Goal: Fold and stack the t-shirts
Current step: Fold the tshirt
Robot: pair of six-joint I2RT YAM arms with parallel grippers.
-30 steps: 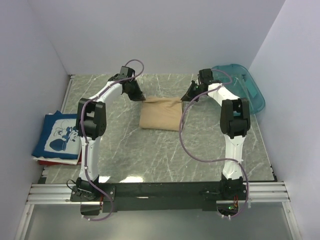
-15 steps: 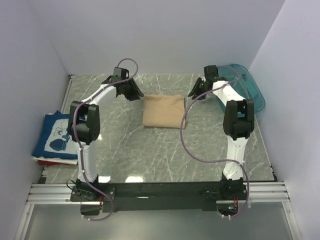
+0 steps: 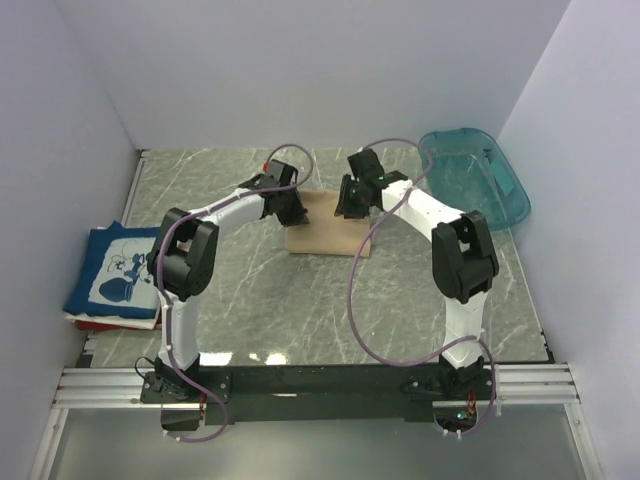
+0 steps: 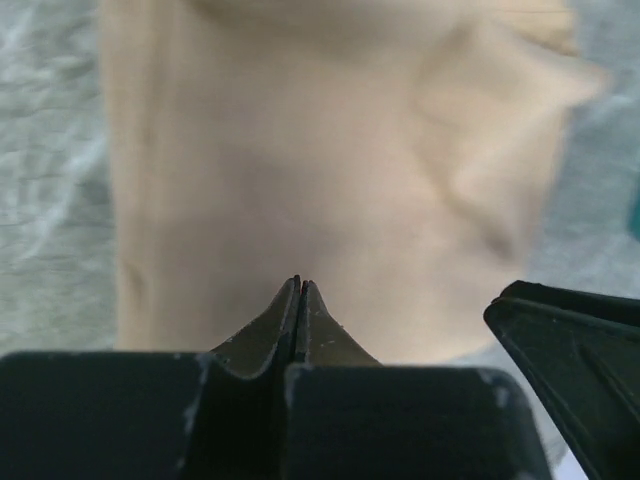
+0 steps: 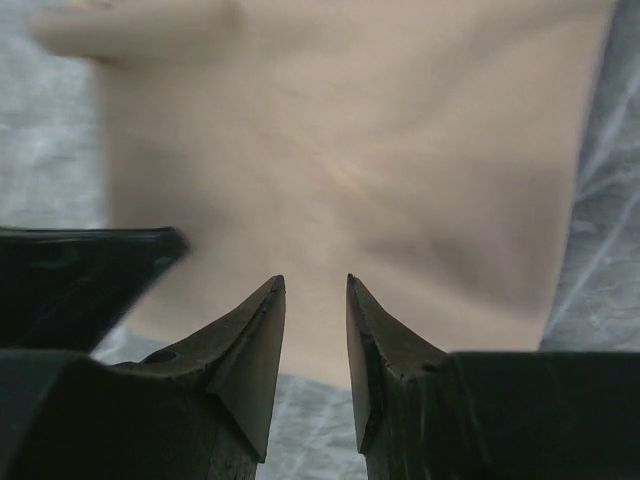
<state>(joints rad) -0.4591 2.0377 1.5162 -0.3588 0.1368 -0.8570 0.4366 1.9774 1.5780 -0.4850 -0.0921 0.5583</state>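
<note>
1. At centre-back of the top view, a folded tan cloth t-shirt (image 3: 322,232) lies flat on the grey marbled surface (image 3: 300,310) as a compact rectangle. Both wrists hang over its upper edge.
2. At the left edge of the same view, a navy t-shirt with a white cartoon print (image 3: 112,275) sits folded on a red t-shirt (image 3: 110,322), of which only a strip shows. A teal plastic tub (image 3: 478,180) stands upper right, well apart from the shirts.
3. Handling, as a judgement: the tan shirt looks light, limp and without any stiffness. It is not fragile, but the folded layers will likely slide apart or droop open if lifted from one point.
4. Where to take hold, also a judgement: pinch through all the layers at two opposite edges, one arm at each, and keep the bundle level on the way to the stack at the left.
5. Left jaws: pressed fully together with nothing between them, tips over the tan cloth in the left wrist view. I cannot tell whether they touch it.
6. Right jaws: parted by a narrow gap and empty, with tan cloth filling the frame beyond them.
7. Pose: the left arm (image 3: 225,208) and right arm (image 3: 420,210) both have raised elbows and forearms converging inward. The wrists tip downward and are close to one another above the shirt.
</note>
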